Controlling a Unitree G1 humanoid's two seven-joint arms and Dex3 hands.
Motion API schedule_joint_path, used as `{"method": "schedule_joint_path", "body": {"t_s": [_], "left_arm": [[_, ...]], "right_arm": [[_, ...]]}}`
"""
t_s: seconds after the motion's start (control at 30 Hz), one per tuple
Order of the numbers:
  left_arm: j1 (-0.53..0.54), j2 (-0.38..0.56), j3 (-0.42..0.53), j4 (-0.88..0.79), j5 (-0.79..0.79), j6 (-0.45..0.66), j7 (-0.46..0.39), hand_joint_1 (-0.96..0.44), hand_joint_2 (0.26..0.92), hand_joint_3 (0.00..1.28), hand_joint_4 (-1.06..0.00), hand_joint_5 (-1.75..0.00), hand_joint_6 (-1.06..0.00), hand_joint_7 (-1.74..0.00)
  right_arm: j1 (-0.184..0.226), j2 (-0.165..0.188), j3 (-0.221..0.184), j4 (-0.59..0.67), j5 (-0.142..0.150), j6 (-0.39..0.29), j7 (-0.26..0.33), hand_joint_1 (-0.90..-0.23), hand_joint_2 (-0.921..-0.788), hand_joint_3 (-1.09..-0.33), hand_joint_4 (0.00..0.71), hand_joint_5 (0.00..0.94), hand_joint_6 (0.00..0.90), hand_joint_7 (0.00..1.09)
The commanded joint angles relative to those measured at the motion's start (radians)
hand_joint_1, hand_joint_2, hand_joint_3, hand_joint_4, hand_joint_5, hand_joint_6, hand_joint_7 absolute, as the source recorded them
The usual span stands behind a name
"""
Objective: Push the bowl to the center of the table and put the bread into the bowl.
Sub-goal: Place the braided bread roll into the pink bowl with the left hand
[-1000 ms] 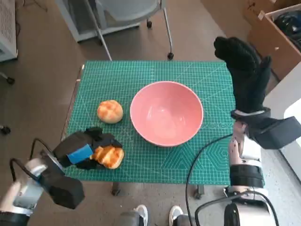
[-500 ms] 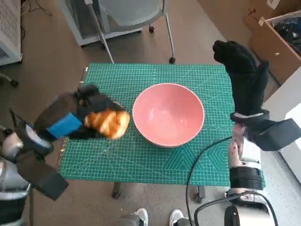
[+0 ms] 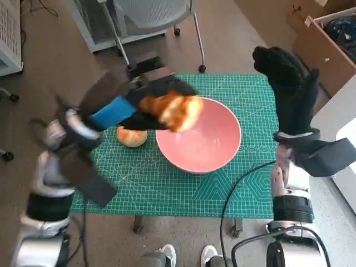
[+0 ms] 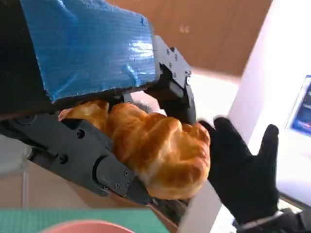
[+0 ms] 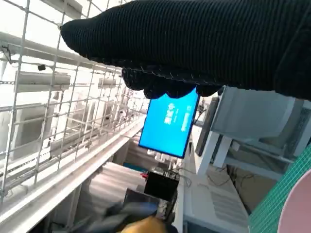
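While the left robot hand (image 3: 146, 104) grips a bread roll (image 3: 173, 110) in the air over the pink bowl's (image 3: 207, 142) 10 o'clock rim, a second roll (image 3: 131, 136) lies on the green cutting mat (image 3: 167, 189) at the bowl's 9 o'clock. Bowl sits mid-bench. Right robot hand (image 3: 289, 89) is raised at 3 o'clock, fingers apart, holding nothing. Brown floor, chair legs (image 3: 197, 39) at 12, cardboard box (image 3: 322, 39) at 2.

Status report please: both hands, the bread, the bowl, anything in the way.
Left hand holds bread above bowl rim. Right hand open, raised clear. Second bread on mat beside bowl. Nothing in the way.
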Motion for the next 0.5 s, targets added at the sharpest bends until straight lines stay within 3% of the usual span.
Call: {"method": "schedule_joint_path", "body": {"t_s": [0.03,0.4,0.47,0.5], "left_arm": [[-0.071,-0.052,-0.056,0.149,0.043,-0.025,0.007,0.00,0.920,0.09,-0.57,-1.25,-0.68,-1.14],[-0.129,-0.122,-0.130,0.365,0.081,-0.051,-0.018,0.00,0.921,0.16,-0.50,-1.32,-0.60,-1.23],[-0.128,-0.121,-0.143,0.391,0.088,-0.047,-0.036,-0.20,0.921,0.25,-0.39,-0.91,-0.48,-1.40],[-0.126,-0.116,-0.152,0.399,0.093,-0.036,-0.053,-0.19,0.903,0.23,-0.34,-0.78,-0.40,-1.27]], "right_arm": [[0.042,-0.011,-0.004,-0.015,-0.003,0.007,-0.001,-0.625,-0.921,-0.748,0.181,0.000,0.107,0.37],[0.079,-0.013,-0.010,-0.063,-0.013,0.003,-0.027,-0.628,-0.921,-0.759,0.173,0.000,0.081,0.37],[0.085,-0.014,-0.011,-0.070,-0.014,0.003,-0.032,-0.627,-0.921,-0.760,0.172,0.000,0.076,0.38],[0.088,-0.015,-0.013,-0.073,-0.014,0.003,-0.036,-0.627,-0.921,-0.761,0.172,0.000,0.075,0.38]]}}
